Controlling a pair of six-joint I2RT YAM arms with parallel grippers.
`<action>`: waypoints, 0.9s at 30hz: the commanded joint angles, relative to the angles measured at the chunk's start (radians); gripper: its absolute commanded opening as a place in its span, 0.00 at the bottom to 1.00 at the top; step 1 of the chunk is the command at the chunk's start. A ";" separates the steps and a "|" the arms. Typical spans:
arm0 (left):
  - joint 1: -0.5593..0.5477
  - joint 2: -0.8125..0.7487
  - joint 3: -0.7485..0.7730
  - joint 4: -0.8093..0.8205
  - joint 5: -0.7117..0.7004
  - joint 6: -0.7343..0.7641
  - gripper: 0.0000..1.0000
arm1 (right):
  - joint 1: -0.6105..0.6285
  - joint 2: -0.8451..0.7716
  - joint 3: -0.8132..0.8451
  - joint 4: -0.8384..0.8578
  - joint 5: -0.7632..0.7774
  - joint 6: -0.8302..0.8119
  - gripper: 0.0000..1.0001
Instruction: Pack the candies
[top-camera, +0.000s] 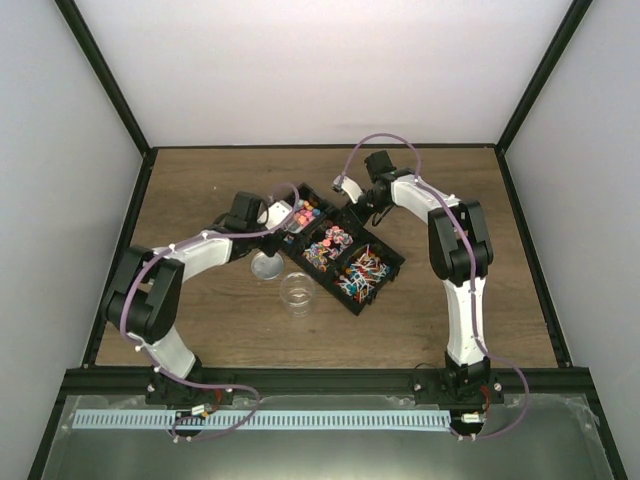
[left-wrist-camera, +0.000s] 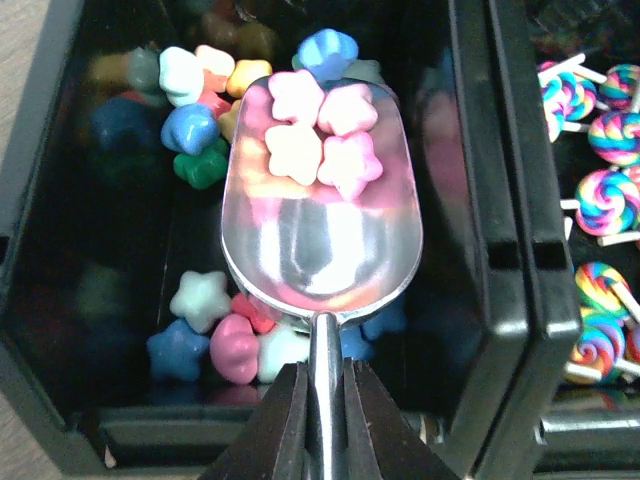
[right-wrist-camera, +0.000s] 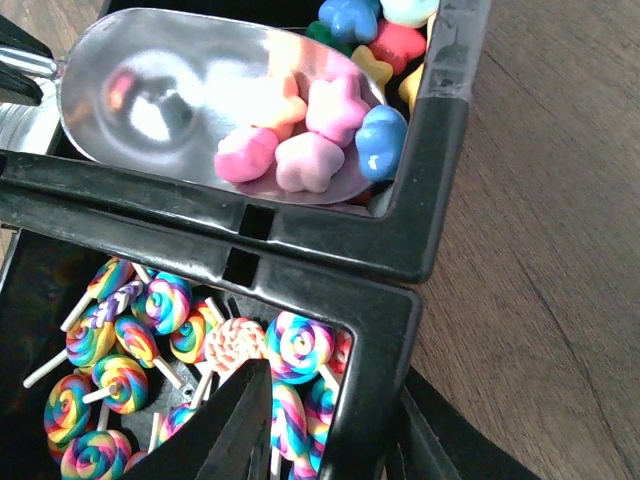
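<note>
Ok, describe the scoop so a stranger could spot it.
Find the black three-compartment plastic tray mid-table, then its end compartment of star-shaped candies. Over them hangs the shiny rounded metal scoop, handle in the left arm's jaws: the only silver thing there, carrying pink stars.

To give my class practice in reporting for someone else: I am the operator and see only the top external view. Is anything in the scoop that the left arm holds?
Observer: Yes, the left wrist view shows a few pink and pale star candies at the front of the scoop.
Operator: How is it held?
Observer: The left gripper has its jaws shut on the scoop's handle.
Operator: And the right gripper?
Observer: Its jaws stand either side of the wall of the tray, one finger among the lollipops with a gap beside it.
</note>
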 joint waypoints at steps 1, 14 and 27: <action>0.001 0.055 0.091 -0.051 0.041 -0.011 0.04 | -0.005 0.018 0.058 -0.025 0.001 -0.024 0.32; 0.068 -0.041 -0.029 0.083 0.140 -0.007 0.04 | -0.028 0.024 0.074 -0.045 0.020 -0.068 0.31; 0.106 -0.094 -0.078 0.119 0.169 -0.006 0.04 | -0.061 0.017 0.078 -0.071 0.048 -0.138 0.35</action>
